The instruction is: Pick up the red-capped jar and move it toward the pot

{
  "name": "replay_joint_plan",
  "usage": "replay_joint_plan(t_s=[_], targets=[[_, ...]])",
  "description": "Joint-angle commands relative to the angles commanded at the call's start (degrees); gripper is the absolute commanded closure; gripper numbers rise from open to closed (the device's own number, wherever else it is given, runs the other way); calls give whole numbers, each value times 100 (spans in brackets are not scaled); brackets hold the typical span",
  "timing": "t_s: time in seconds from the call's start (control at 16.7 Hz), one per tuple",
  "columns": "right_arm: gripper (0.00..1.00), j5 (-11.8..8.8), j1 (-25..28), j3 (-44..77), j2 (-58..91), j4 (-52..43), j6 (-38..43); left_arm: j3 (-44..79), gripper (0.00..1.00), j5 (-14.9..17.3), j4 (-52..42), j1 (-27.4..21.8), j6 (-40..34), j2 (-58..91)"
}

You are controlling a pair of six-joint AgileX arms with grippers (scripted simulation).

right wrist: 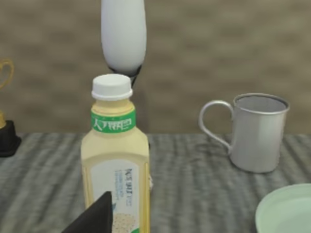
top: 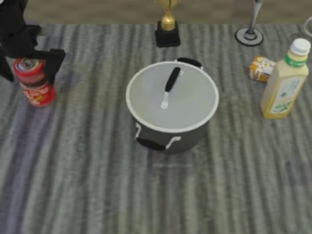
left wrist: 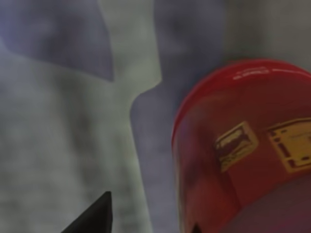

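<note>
The red-capped jar (top: pixel 34 82) stands at the table's far left, its red label with yellow print filling much of the left wrist view (left wrist: pixel 243 145). My left gripper (top: pixel 30 66) is open and straddles the jar's cap, one dark finger on each side. In the left wrist view one fingertip (left wrist: pixel 99 216) stands clear of the jar's side. The pot (top: pixel 171 105), dark grey with a white-rimmed lid and a black handle, sits at the table's centre, well to the right of the jar. My right arm is outside the top view; one of its fingertips (right wrist: pixel 97 216) shows in the right wrist view.
A gold trophy (top: pixel 168 24) stands behind the pot. At the right are a glass's foot (top: pixel 248 35), a small orange-yellow jar (top: pixel 261 68) and a tall pale-yellow bottle (top: pixel 285 83). Beyond the bottle (right wrist: pixel 115 160), the right wrist view shows a metal mug (right wrist: pixel 257 131) and a pale plate (right wrist: pixel 286 208).
</note>
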Motion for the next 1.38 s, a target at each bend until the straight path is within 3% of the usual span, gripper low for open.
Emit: replay_joint_plan(t_s=[0.24, 1.02, 1.38], targets=[[0, 0, 0, 0, 0, 0, 0, -36, 0, 0, 34, 1, 1, -10], [0, 0, 0, 0, 0, 0, 0, -36, 98, 0, 34, 1, 1, -10], [0, 0, 0, 0, 0, 0, 0, -36, 100, 0, 34, 1, 1, -10]])
